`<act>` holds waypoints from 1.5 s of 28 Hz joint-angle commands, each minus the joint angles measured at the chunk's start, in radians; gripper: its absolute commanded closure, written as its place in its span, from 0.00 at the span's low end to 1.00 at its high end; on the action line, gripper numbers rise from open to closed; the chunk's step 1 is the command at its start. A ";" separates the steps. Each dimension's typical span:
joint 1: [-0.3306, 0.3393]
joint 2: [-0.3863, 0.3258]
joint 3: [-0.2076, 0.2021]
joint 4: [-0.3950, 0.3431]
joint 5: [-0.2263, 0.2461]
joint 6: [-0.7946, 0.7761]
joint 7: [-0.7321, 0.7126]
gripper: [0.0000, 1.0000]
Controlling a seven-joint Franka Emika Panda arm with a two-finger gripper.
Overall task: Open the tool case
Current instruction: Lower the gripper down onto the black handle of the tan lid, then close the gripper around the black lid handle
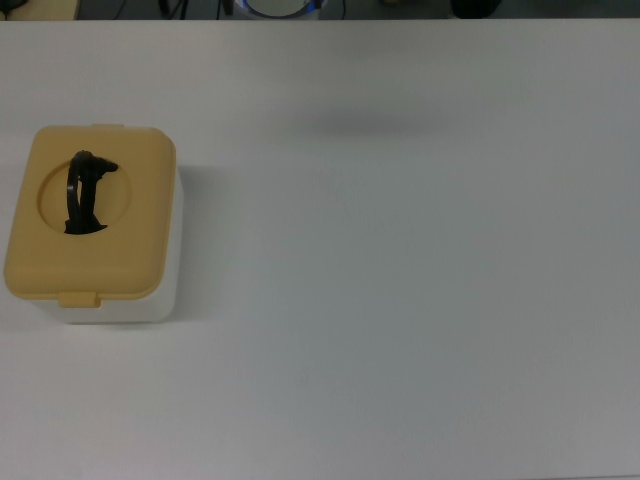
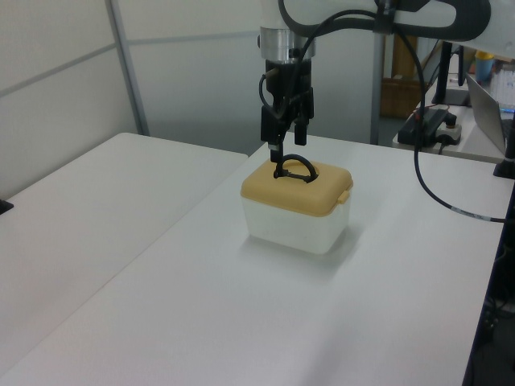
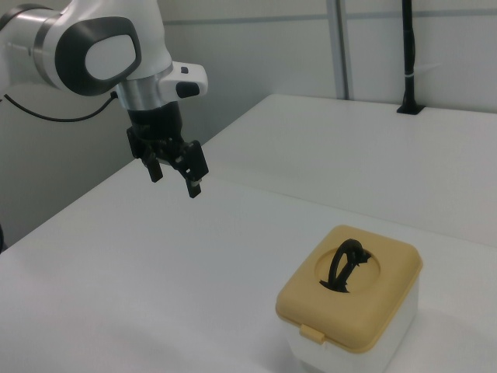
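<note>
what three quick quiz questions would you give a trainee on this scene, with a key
1. True or false: the tan-yellow lid of the small rounded white plastic tool case is shut.
2. In the right view, where is the robot's black two-finger pincer relative to the case? A) gripping the handle B) in the air, apart from the case, toward the right view's left C) resting on the lid
3. Fill in: the black handle sits in a ____ recess in the lid.

Key
1. True: the lid lies flat on the white body, and the front latch tab is down.
2. B
3. round
</note>
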 commanded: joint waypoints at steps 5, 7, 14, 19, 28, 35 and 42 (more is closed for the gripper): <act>-0.001 0.009 0.009 -0.010 -0.114 0.095 -0.020 0.00; -0.006 0.018 0.000 -0.008 -0.123 0.116 -0.035 0.00; -0.098 0.037 -0.008 -0.008 -0.132 0.119 -0.190 0.00; -0.164 0.073 -0.008 -0.003 -0.131 0.141 -0.274 0.00; -0.257 0.159 -0.008 -0.002 -0.140 0.271 -0.295 0.00; -0.266 0.242 -0.009 -0.002 -0.151 0.391 -0.287 0.00; -0.274 0.294 -0.008 -0.003 -0.168 0.437 -0.285 0.00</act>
